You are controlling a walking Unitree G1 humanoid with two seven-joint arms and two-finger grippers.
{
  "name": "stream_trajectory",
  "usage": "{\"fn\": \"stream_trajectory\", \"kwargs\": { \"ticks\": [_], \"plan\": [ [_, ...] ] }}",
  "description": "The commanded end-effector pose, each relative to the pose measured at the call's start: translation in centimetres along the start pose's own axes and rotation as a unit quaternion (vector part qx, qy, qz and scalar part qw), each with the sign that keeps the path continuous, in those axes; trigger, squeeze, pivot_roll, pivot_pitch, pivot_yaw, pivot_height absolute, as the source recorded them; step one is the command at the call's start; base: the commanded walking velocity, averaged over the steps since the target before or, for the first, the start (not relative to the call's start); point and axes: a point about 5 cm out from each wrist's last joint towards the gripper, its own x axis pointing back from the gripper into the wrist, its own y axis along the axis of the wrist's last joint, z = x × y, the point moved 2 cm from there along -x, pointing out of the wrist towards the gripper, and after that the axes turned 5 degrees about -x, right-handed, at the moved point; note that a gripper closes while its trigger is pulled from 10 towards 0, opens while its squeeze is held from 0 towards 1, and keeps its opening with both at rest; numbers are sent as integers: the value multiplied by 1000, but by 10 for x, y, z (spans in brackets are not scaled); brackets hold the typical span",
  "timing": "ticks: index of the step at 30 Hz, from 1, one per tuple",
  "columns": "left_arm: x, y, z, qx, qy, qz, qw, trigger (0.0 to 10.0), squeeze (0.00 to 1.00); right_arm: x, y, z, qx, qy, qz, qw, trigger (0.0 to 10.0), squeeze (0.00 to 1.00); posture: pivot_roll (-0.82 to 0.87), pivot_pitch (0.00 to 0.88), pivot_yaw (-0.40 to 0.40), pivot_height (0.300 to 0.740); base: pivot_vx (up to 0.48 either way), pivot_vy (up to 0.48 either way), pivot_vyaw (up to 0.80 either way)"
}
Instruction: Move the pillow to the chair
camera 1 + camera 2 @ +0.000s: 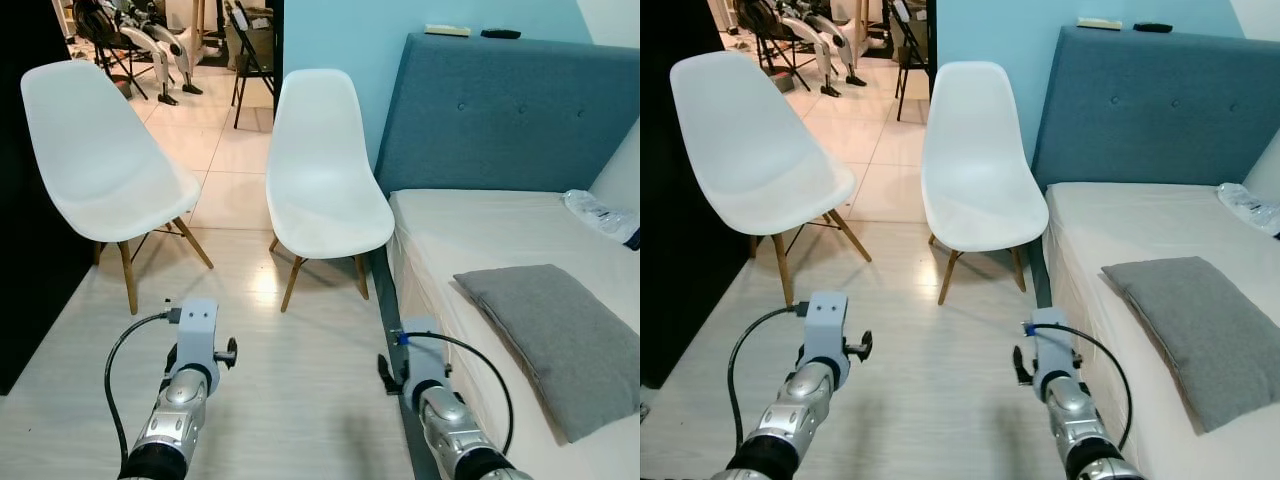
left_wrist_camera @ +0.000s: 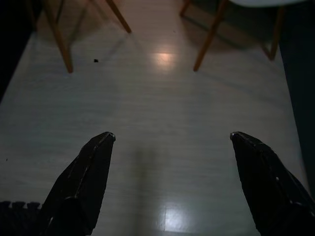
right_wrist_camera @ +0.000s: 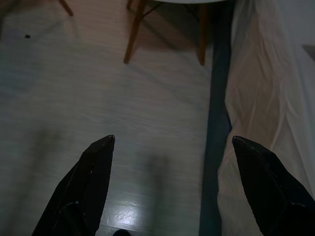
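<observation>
So here's where I'm at: the grey pillow (image 1: 562, 336) is lying flat on the bed (image 1: 480, 225), on the white sheet near the bed's edge, off to my right. Nothing of mine is touching it.

There are two white chairs on wooden legs ahead of me. The nearer chair (image 1: 325, 180) sits just beside the blue headboard (image 1: 500, 115), right at the corner of the bed. The other chair (image 1: 100, 155) is off to my left, well apart from the bed, next to a dark wall.

My left gripper (image 2: 172, 140) is hanging low over the pale wood floor (image 1: 300, 380), fingers spread wide apart with nothing between them. From that wrist I can see chair legs further out. My right gripper (image 3: 172, 142) is the same deal, fingers wide apart and empty, pointing down at the floor just beside the bed's dark base, with the white sheet hanging down on one side.

Up on the headboard ledge there's a flat pale thing (image 1: 447, 30) and a dark thing (image 1: 500, 34), too small for me to tell what they are. There's also something crinkly and clear, maybe a plastic bag (image 1: 598, 212), on the bed past the pillow.
</observation>
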Motion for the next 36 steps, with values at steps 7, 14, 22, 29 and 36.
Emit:
{"fn": "stream_trajectory", "kwargs": {
  "ticks": [7, 14, 22, 29, 36],
  "plan": [
    [3, -2, 5, 13, 10, -8, 1000, 10000, 0, 0, -2, 0, 21, 2, 13, 1000, 10000, 0, 96, 25, -72, 740, 160, 0, 0],
    [4, -4, 8, 10, 9, -7, 1000, 10000, 0, -1, 1, 0, 15, 0, 1, 1000, 10000, 0, 89, 21, -65, 740, 300, 0, 0],
    [2, 0, 6, 9, 6, -13, 1000, 10000, 0, -1, 4, 1, 15, -2, -5, 1000, 10000, 0, 85, 19, -52, 740, 298, 0, 0],
    [-2, 9, 1, -2, -10, -22, 1000, 10000, 0, -1, 5, -2, 6, -11, -11, 1000, 10000, 0, 82, 14, -41, 740, 282, 0, 0],
    [-3, 11, -3, -14, -20, -24, 999, 10000, 0, -1, 1, -5, -3, -27, 0, 1000, 10000, 0, 76, 17, -25, 740, 282, 0, 0]
  ]
}}
